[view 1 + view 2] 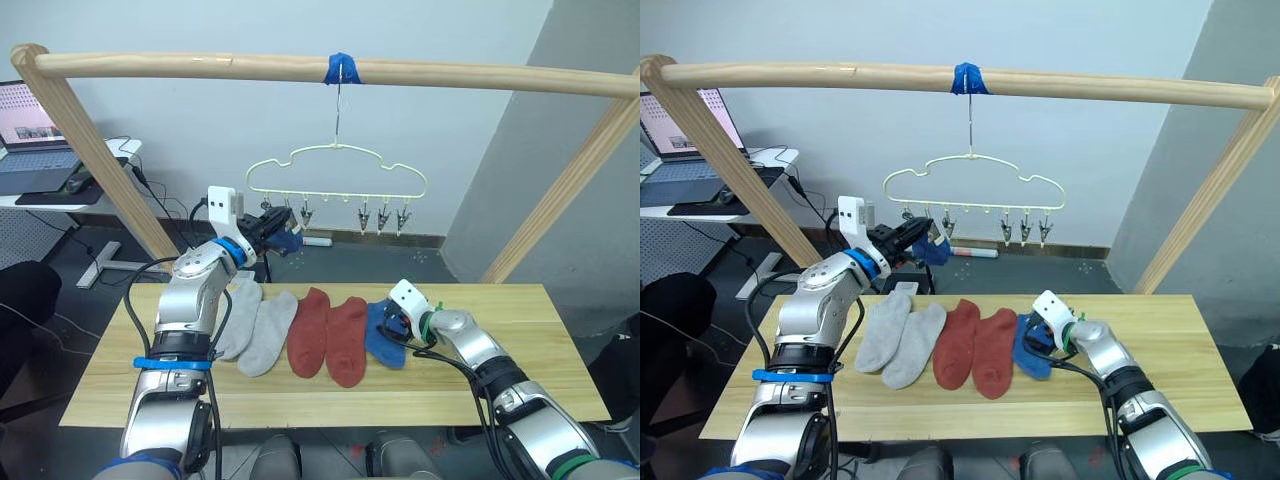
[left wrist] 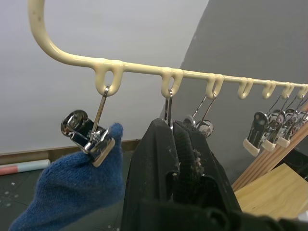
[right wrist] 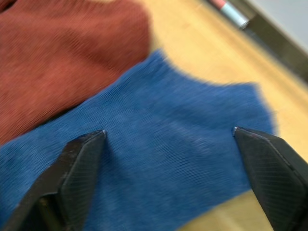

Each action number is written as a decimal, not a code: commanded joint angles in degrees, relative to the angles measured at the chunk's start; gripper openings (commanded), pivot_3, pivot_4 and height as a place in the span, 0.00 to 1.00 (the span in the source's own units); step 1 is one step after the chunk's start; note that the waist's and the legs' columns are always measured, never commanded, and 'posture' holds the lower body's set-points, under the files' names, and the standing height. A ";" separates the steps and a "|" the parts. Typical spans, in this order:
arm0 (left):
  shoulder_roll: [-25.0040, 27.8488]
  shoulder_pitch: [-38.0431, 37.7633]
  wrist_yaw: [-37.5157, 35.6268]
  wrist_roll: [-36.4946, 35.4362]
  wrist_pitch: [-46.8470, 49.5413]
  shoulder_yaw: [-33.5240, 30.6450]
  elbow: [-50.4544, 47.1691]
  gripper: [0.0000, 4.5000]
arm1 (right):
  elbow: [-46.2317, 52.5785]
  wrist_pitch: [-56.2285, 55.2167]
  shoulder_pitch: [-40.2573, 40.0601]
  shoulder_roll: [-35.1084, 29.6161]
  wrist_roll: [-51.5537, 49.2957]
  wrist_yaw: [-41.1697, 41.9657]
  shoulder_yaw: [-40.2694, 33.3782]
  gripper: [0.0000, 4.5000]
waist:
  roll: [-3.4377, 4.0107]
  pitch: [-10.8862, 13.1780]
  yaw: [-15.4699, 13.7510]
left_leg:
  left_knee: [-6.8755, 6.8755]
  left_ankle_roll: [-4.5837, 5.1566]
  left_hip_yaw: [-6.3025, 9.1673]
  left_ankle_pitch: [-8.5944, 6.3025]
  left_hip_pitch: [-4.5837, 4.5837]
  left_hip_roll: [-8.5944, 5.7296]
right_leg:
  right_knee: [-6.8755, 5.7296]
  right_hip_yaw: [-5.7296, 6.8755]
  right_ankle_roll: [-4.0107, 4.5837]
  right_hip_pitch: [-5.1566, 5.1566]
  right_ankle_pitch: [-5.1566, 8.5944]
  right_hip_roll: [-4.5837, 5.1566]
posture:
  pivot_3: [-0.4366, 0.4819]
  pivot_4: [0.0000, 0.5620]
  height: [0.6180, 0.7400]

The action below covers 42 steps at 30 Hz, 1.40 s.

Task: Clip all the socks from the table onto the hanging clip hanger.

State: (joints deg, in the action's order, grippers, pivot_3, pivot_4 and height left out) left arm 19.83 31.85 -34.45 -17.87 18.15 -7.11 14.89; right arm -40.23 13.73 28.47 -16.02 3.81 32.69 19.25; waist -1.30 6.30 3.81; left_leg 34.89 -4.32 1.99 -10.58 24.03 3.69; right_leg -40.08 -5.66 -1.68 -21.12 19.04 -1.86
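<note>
Left wrist view – left tool (image 2: 179,144) closed, hiding 1 clip (image 2: 169,118); right tool (image 3: 168,139) wide open.

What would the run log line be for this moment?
left gripper: jaws shut, at clip hanger | blue sock: in end clip | right gripper: jaws open over second blue sock on table

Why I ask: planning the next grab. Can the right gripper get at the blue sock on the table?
Probably yes: the right gripper hangs open right over the blue sock, fingers either side, nothing between them.
</note>
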 commanded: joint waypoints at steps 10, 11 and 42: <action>1.30 -1.38 0.29 -7.12 12.01 -2.89 -6.53 0.00 | 6.51 -5.01 -4.69 -2.76 1.42 4.21 -1.50 0.00 | 0.00 0.00 -0.67 | 0.01 0.00 -0.01 0.00 -0.10 -0.01 | -0.02 -0.01 -0.07 0.10 0.04 0.00 | 0.54 0.19 1.00; 1.47 -1.54 -0.01 -7.33 12.70 -2.59 -6.79 0.00 | 7.13 -5.19 -5.09 -3.15 1.42 4.42 -1.64 0.00 | 0.00 0.00 -0.66 | 0.00 0.00 -0.01 0.00 -0.10 -0.01 | -0.02 -0.01 -0.15 0.10 0.08 0.00 | 0.54 0.19 1.00; -0.42 2.96 5.26 -29.41 44.46 -11.03 -7.01 0.00 | 55.22 13.44 -8.46 0.16 -6.44 2.36 -3.36 0.00 | 0.00 0.08 -0.58 | -0.05 0.01 0.01 -0.01 -0.08 0.01 | 0.05 -0.02 -0.28 0.04 0.17 -0.02 | 0.49 0.20 1.00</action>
State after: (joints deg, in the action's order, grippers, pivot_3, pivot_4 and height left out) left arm 19.40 34.48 -29.69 -47.08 62.18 -18.19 8.54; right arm 13.31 27.46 18.91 -16.08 -2.82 35.82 15.77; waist -1.30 6.38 3.24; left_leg 34.84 -4.31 2.00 -10.59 23.96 3.70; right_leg -40.00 -5.69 -1.96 -21.08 19.20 -1.88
